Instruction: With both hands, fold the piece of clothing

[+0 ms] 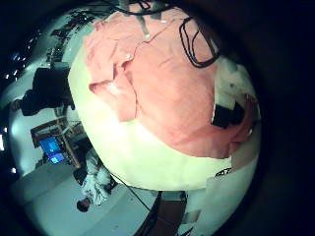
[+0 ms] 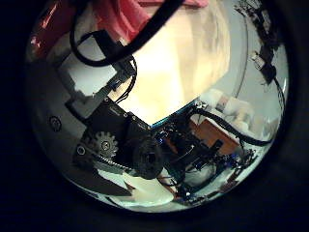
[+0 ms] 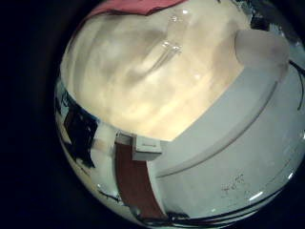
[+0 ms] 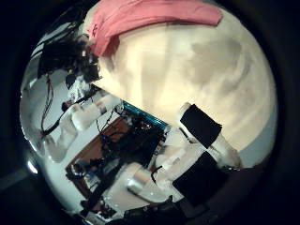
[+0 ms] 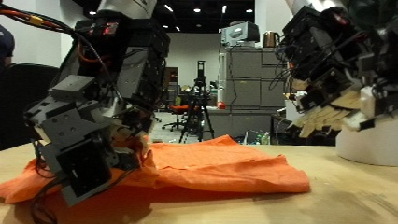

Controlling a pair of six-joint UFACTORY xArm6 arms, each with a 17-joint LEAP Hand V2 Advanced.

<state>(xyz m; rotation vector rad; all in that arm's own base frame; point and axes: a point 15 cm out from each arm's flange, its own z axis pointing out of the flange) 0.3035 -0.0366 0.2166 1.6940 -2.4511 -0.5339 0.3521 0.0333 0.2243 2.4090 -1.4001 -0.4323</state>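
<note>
Cloth, an orange-pink rumpled soft fabric garment (image 5: 211, 168), lies spread on the pale smooth wooden table (image 5: 348, 201) beneath your two hands, partly gathered and not yet a neat fold. Your left hand (image 5: 93, 140) hangs low at the garment's nine o'clock edge; you cannot tell whether it grips. Your right hand (image 5: 334, 79) hovers at two o'clock, fingers loosely released, holding nothing. Next, seemingly: pinch an edge and carry it across.
</note>
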